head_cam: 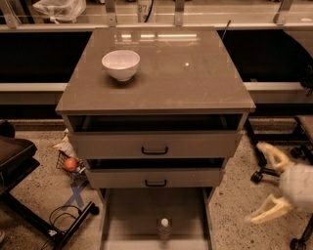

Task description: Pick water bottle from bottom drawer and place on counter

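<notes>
The bottle (pixel 164 229), upright in the drawer (pixel 129 215), looks light, slick and crushable, so grasp mid-body; the gripper (pixel 254 181) hangs wide-spread at right.

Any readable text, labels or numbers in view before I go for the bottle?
Nothing can be read for certain.
white tag behind the counter: marks too blurred to read.
water bottle in the bottom drawer: no legible label.
gripper, open, right of the drawers: no markings.
</notes>
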